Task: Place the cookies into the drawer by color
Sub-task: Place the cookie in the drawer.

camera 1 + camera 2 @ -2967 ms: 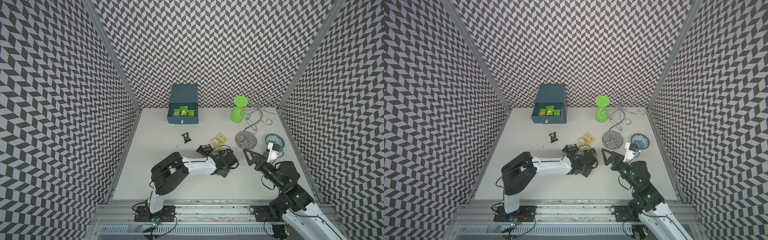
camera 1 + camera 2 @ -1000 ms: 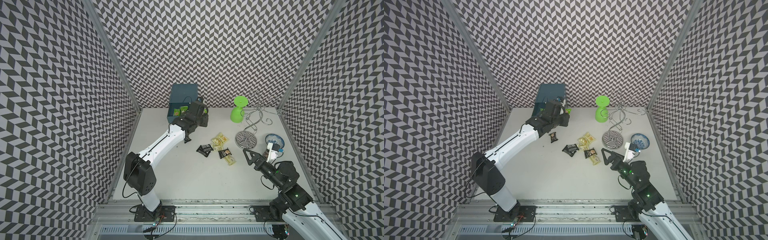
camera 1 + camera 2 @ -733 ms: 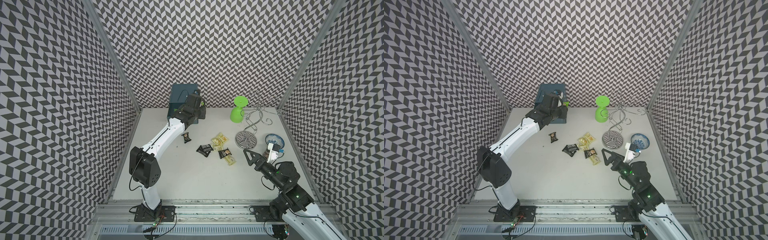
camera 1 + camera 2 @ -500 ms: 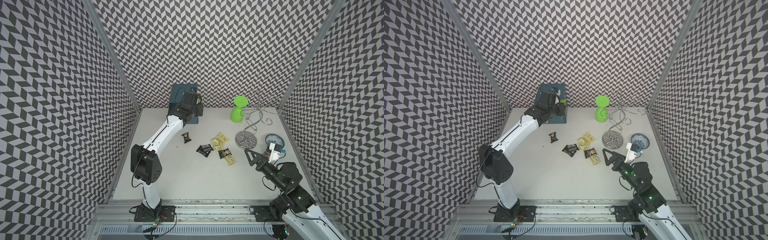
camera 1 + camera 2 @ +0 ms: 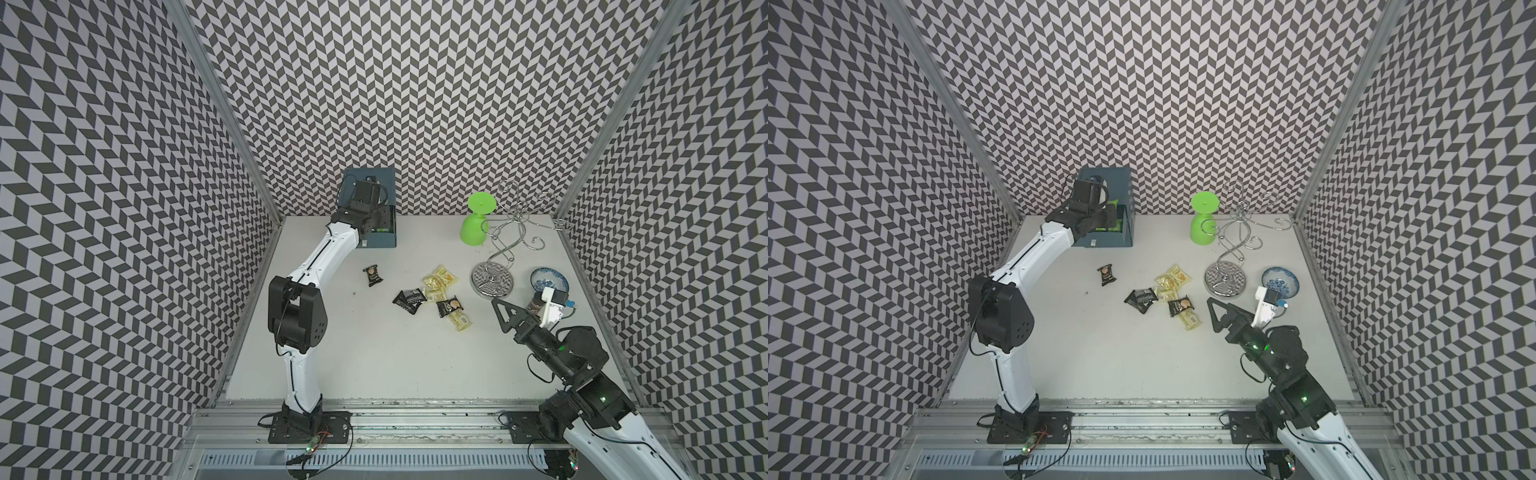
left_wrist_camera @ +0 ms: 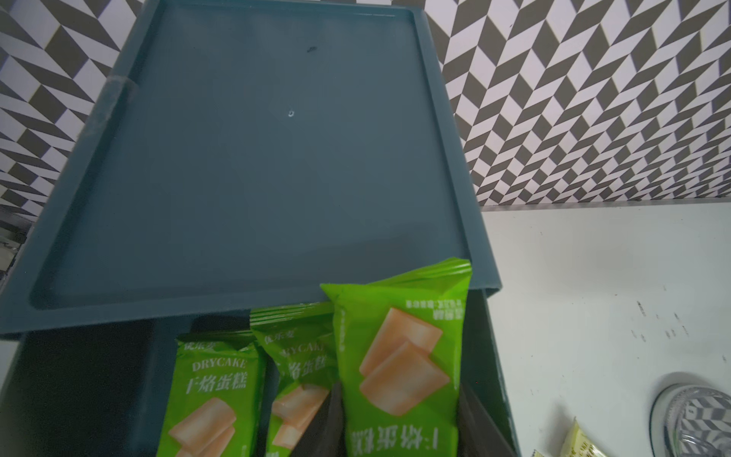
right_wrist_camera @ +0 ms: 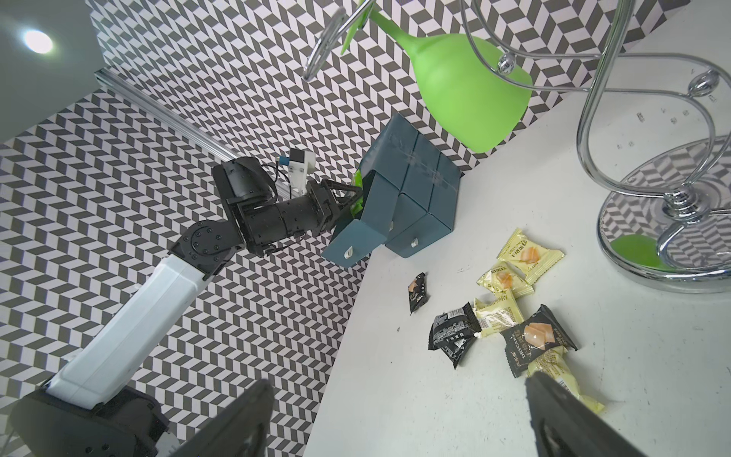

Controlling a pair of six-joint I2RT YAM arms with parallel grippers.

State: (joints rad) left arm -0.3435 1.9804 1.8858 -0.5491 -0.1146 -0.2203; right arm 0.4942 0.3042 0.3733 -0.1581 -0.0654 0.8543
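Left arm (image 5: 328, 253): swung from table centre to back wall. Drawer (image 5: 388, 187): teal chest, top tray pulled open, three green cookies (image 6: 213, 387) inside. Left gripper (image 6: 399, 395): pinched fourth green packet (image 6: 399, 356) over tray. Right gripper (image 7: 397, 382): spread wide beside black and yellow cookies (image 5: 434, 289) mid-table.

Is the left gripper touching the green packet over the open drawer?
Touching. The left wrist view shows the left gripper with its dark fingers pressed against both sides of the green packet, no gap.
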